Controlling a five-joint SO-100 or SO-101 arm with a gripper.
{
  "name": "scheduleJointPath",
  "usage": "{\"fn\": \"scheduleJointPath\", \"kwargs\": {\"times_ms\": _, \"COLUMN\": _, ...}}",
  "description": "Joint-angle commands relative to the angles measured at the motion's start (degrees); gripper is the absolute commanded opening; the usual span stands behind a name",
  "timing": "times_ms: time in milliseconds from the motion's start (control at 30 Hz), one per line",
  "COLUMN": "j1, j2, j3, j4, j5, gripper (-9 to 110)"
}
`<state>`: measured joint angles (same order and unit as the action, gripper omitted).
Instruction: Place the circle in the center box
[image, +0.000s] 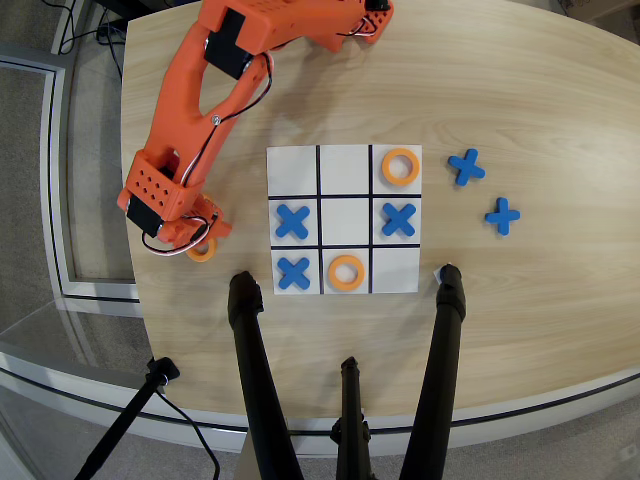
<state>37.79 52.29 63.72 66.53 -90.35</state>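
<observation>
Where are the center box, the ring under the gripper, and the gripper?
center box (345, 221), overhead view, bare white middle of the square.
ring (204, 252), overhead view, exposed lower rim, the rest hidden.
gripper (195, 233), overhead view, at its fingertips above the ring.

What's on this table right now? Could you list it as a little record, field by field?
surface: wooden table
board: white 3x3 grid board
center box: empty
rings on board: orange ring in top right square; orange ring in bottom middle square
crosses on board: middle left, middle right, bottom left
spare crosses: two blue ones right of the board
arm: orange robot arm, left of the board
gripper: over an orange circle lying off the board; open or shut cannot be told
</observation>
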Motion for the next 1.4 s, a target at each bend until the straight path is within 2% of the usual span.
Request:
{"fn": "scheduleJointPath", "kwargs": {"times_ms": 0, "j1": 0.7, "j2": -0.09, "j3": -1.23, "j4": 0.62, "j5": -0.26, "gripper": 23}}
{"fn": "scheduleJointPath", "kwargs": {"times_ms": 267, "j1": 0.7, "j2": -0.26, "j3": -4.13, "j4": 9.67, "j5": -0.44, "gripper": 23}}
{"fn": "scheduleJointPath", "kwargs": {"times_ms": 767, "j1": 2.99, "j2": 1.05, "j3": -4.48, "j4": 15.56, "j5": -3.87, "gripper": 23}}
{"fn": "scheduleJointPath", "kwargs": {"times_ms": 1033, "j1": 5.45, "j2": 7.65, "j3": 4.48, "j4": 14.59, "j5": -7.65, "gripper": 23}}
{"fn": "scheduleJointPath", "kwargs": {"times_ms": 1367, "j1": 7.56, "j2": 21.09, "j3": 25.93, "j4": 5.54, "j5": -12.04, "gripper": 23}}
